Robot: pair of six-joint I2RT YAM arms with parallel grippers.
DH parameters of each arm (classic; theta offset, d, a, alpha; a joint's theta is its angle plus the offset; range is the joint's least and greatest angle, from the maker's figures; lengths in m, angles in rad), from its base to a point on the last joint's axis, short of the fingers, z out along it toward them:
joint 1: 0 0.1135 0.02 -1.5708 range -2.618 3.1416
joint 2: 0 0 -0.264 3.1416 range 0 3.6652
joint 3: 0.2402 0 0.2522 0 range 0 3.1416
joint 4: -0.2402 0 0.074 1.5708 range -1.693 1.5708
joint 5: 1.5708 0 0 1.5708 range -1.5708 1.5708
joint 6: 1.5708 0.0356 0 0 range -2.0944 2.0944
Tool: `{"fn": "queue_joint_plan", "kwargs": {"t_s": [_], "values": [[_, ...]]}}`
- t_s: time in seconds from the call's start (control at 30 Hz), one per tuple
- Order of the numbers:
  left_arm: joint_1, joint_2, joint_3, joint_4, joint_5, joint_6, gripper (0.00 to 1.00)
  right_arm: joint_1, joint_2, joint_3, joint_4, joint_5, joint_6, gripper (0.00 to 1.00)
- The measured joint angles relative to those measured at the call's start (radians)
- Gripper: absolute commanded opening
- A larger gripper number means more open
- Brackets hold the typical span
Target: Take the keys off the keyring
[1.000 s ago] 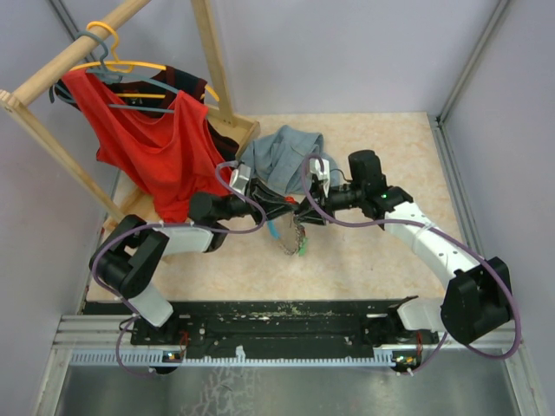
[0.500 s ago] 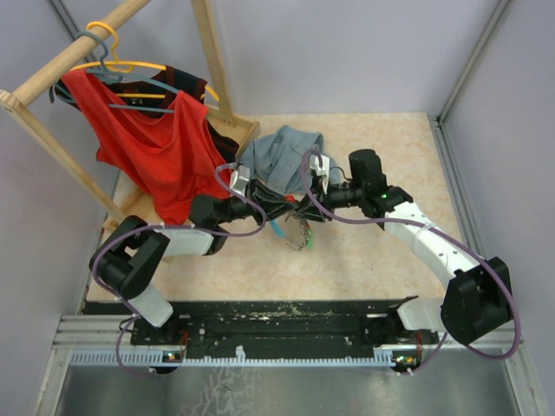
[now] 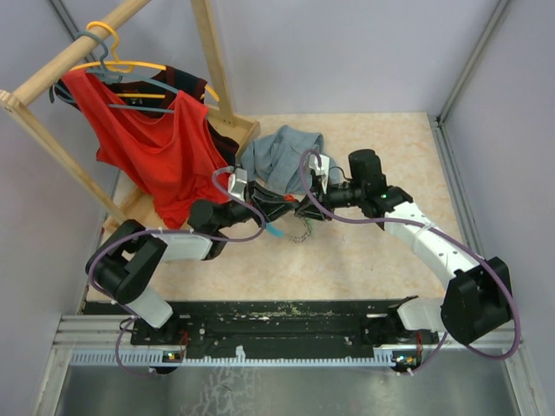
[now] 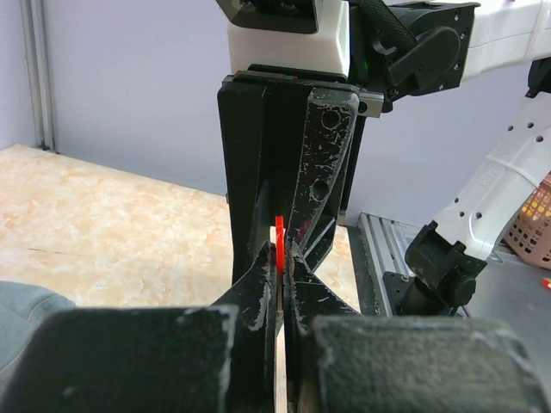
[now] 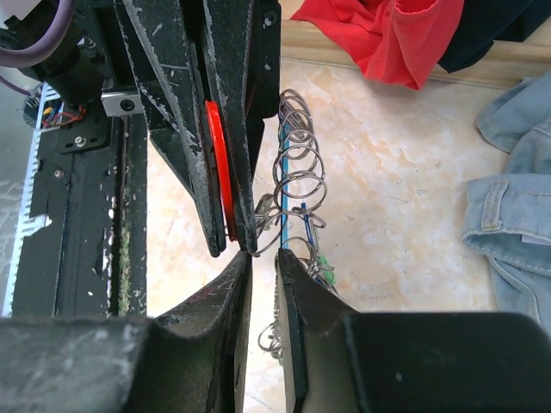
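In the left wrist view my left gripper (image 4: 281,274) is shut on the flat red head of a key (image 4: 279,245). The right gripper's black fingers (image 4: 323,163) stand tip to tip against it. In the right wrist view the red key (image 5: 218,168) sits between the left fingers. Beside it hangs the keyring (image 5: 297,168), with silvery wire rings, a blue strip (image 5: 282,202) and a green key (image 5: 321,261). My right gripper (image 5: 263,256) has its jaws a narrow gap apart. One wire ring crosses at the tips, and I cannot tell if it is pinched. From above, the chain (image 3: 300,230) dangles below both grippers.
A grey-blue denim garment (image 3: 279,154) lies just behind the grippers. A wooden clothes rack (image 3: 212,61) with a red top (image 3: 147,139) on hangers stands at the back left. Walls close the table at the back and right.
The right jaws have narrowed. The left wrist has shifted slightly toward the front, and the hanging chain and keys have drawn up closer under the grippers.
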Motion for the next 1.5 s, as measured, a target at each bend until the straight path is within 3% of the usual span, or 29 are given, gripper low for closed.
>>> {"fn": "queue_joint_plan", "kwargs": {"t_s": [0.9,1.17,1.3,1.5], "values": [[-0.042,-0.014,-0.047,0.000,-0.148,0.018,0.00,0.000,0.000,0.000,-0.007,-0.017,-0.013,0.20],[-0.045,-0.014,-0.047,0.000,-0.152,0.006,0.00,0.000,0.000,0.000,-0.007,-0.012,-0.015,0.11],[-0.049,-0.014,-0.048,0.000,-0.158,0.002,0.00,0.000,0.000,0.000,-0.007,-0.016,-0.016,0.00],[-0.052,-0.028,-0.063,0.000,-0.170,0.002,0.00,0.000,0.000,0.002,-0.015,-0.033,-0.035,0.00]]}}
